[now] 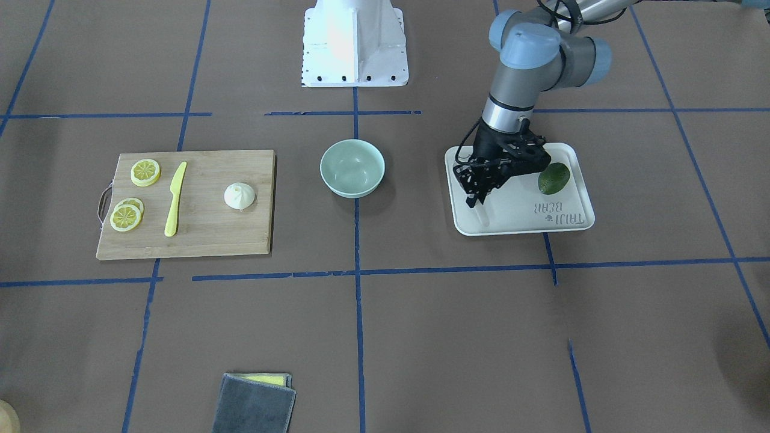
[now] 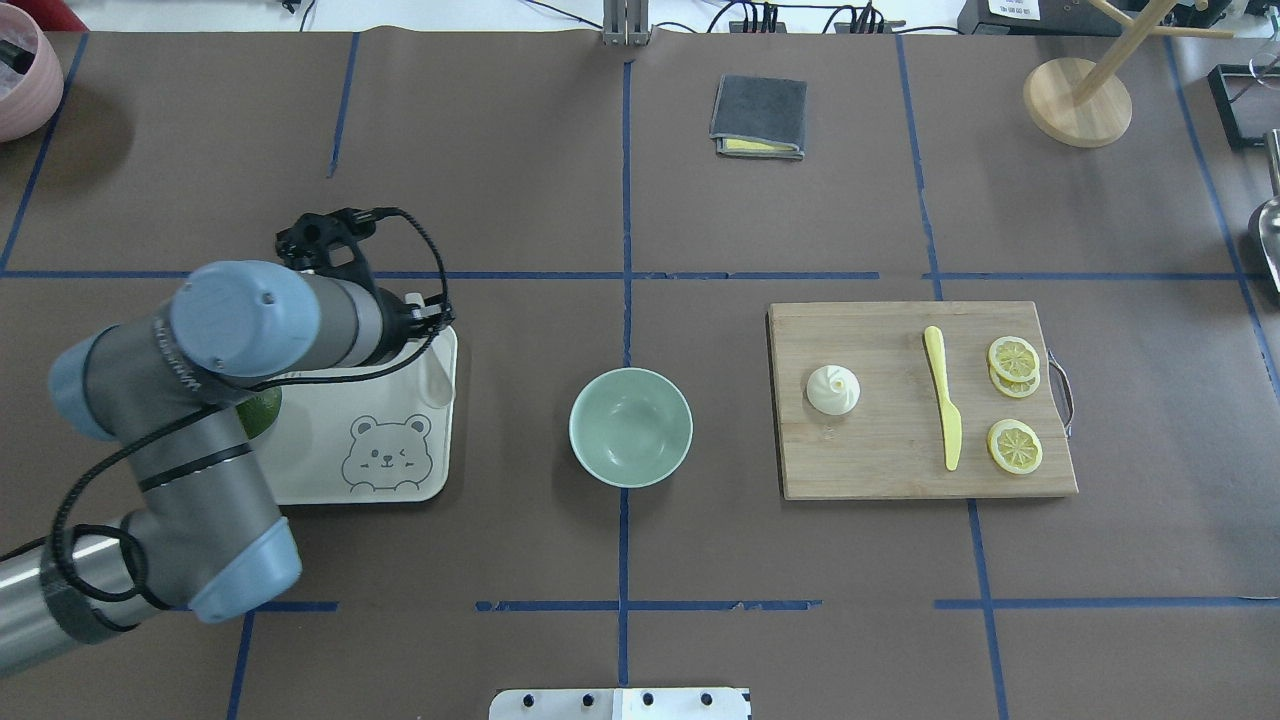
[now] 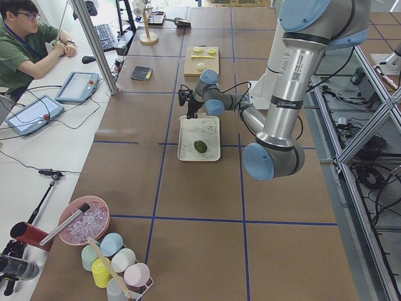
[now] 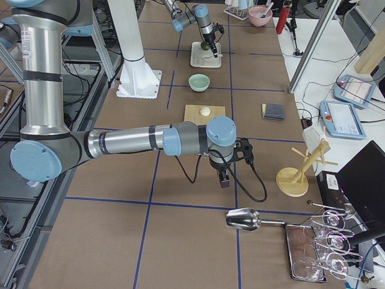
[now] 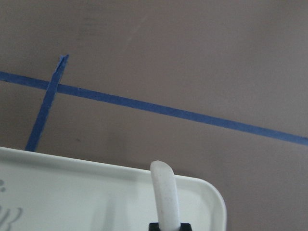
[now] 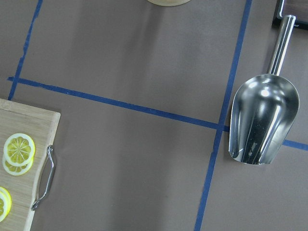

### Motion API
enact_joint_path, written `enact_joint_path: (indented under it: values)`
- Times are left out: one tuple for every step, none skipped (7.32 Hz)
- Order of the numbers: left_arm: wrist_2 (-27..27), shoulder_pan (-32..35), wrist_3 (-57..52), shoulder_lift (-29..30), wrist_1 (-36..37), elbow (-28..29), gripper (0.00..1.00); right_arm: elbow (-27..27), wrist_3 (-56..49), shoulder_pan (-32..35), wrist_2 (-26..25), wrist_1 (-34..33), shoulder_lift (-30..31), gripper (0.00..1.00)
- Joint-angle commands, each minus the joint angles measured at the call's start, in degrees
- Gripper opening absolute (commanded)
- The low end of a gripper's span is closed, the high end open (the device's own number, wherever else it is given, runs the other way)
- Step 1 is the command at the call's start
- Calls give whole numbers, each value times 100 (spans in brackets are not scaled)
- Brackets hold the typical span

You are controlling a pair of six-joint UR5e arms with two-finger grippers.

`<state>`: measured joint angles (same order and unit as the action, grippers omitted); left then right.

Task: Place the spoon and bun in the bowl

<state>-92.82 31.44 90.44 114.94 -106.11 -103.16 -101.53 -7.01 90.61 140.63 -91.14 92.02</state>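
The spoon (image 2: 436, 377) is held in the air over the corner of the white tray (image 2: 320, 410) that is farthest from the robot and closest to the bowl. Its handle is held in the left gripper (image 1: 478, 201). In the left wrist view the handle rises from between two dark fingertips that sit tight against it on either side, so the pincer is clamped on the spoon. The handle's rounded end stops just short of the tray's corner. A dark green avocado (image 1: 553, 178) lies on the same tray, at the opposite side from the spoon.

The bowl (image 2: 600, 400) stands upright on the brown table (image 2: 500, 200) near its middle. It is between the tray and a wooden cutting board (image 2: 890, 460), and touches neither.

The bun (image 2: 832, 389) sits on the cutting board near the edge that faces the bowl. A yellow knife (image 2: 943, 405) lies farther along the board, and lemon slices (image 2: 1014, 358) lie beyond it by the board's metal handle.

The right gripper (image 4: 224, 179) hangs over the table well off to the robot's right, past the board. It appears only in the side view, so whether its fingers are apart or together cannot be told. Below it, its wrist camera sees a metal scoop (image 6: 262, 120) lying on the table. A folded grey cloth (image 2: 758, 117) lies at the far side of the table.
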Motion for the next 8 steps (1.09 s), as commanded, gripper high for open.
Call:
enact_joint_path:
  values:
    - [377, -514, 1052, 1053, 837, 268, 0, 2, 7, 0, 0, 0, 0, 100]
    - [579, -768, 1255, 1326, 838, 644, 0, 2, 42, 0, 0, 0, 0, 100]
    - [659, -927, 1274, 1416, 812, 857, 0, 2, 42, 0, 9, 0, 0, 100]
    - [652, -955, 1274, 1434, 803, 859, 0, 2, 42, 0, 0, 0, 0, 100]
    - [651, -955, 1266, 1487, 794, 841, 0, 2, 42, 0, 0, 0, 0, 100]
    - [643, -955, 1257, 1522, 794, 798, 0, 2, 42, 0, 9, 0, 0, 100]
    - [643, -955, 1257, 1557, 803, 771, 0, 2, 42, 0, 0, 0, 0, 100]
    - [634, -955, 1257, 1566, 811, 754, 0, 2, 42, 0, 9, 0, 0, 100]
